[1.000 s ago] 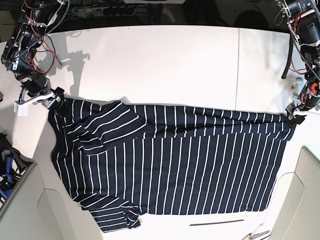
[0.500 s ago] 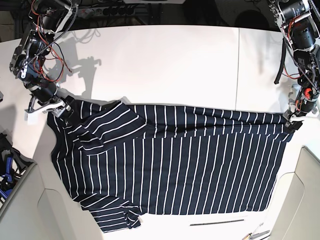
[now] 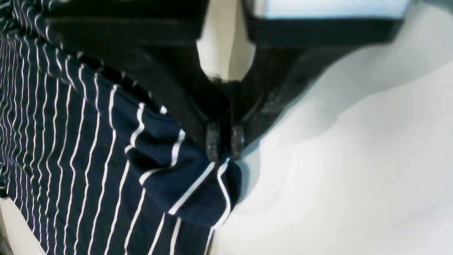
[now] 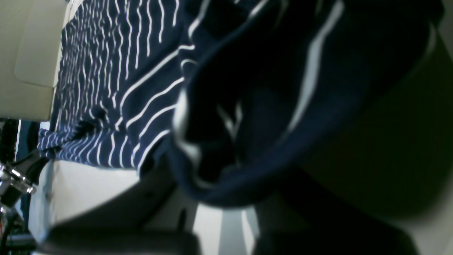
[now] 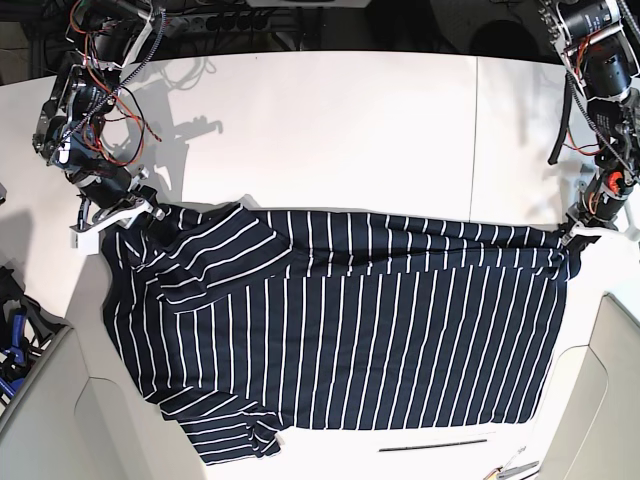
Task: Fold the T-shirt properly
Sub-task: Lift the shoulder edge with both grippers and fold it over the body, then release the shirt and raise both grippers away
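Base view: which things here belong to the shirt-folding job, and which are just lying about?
Part of the job:
- T-shirt, spread on the white table
- left gripper, jaws shut on the shirt's far corner
- right gripper, holding the opposite far corner

Just lying about:
- thin dark rod near the table's front edge
- blue-handled tool beside the table

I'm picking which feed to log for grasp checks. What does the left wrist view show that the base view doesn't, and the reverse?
Only the left wrist view shows the left tool up close, its tips pinched shut on a bunched corner of the T-shirt.

Only the base view shows the whole T-shirt spread on the white table, the right tool at the opposite corner, and a thin dark rod near the front edge.

Both show the striped fabric, the table and the left tool's grasp.
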`<state>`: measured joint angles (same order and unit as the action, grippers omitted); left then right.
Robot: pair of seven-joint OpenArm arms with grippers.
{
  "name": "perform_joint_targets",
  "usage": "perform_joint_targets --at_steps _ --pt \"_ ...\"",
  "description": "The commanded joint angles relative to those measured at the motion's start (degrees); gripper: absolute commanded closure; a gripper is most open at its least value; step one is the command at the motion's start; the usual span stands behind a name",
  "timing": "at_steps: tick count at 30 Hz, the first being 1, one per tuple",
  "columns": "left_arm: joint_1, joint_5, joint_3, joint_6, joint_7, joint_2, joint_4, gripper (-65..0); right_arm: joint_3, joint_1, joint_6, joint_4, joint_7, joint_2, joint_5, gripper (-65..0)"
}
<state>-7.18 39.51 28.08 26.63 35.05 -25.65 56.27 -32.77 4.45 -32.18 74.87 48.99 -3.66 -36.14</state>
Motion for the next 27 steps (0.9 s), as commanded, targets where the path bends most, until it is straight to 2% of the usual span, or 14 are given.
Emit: perform_joint_targets --at_steps 1,6,15,21,27 --pt "-0.1 -0.7 0.0 -0.2 1.8 -1.6 0.9 0.0 -0.2 0.9 -1.1 1.4 0.9 -0.5 -1.8 0.0" --pt "3.3 2.4 0.9 3.7 4.0 -4.0 4.0 0.0 -0.3 -0.4 -1.3 4.6 5.7 -0.5 -3.9 0.0" --pt "14.5 7.2 9.2 3.7 7.6 -4.4 16.3 0.0 -0.3 -6.6 -1.3 14.9 7.8 -1.5 -4.6 0.0" --pt "20.2 8.5 9.9 3.6 8.1 -4.4 21.3 0.0 -0.3 -10.8 -1.3 18.9 9.6 -3.0 -6.8 0.0" --pt "24.5 8.9 11.8 3.7 8.3 -4.3 22.6 0.0 -0.4 -16.7 -1.3 21.8 9.8 -3.0 -8.1 0.0"
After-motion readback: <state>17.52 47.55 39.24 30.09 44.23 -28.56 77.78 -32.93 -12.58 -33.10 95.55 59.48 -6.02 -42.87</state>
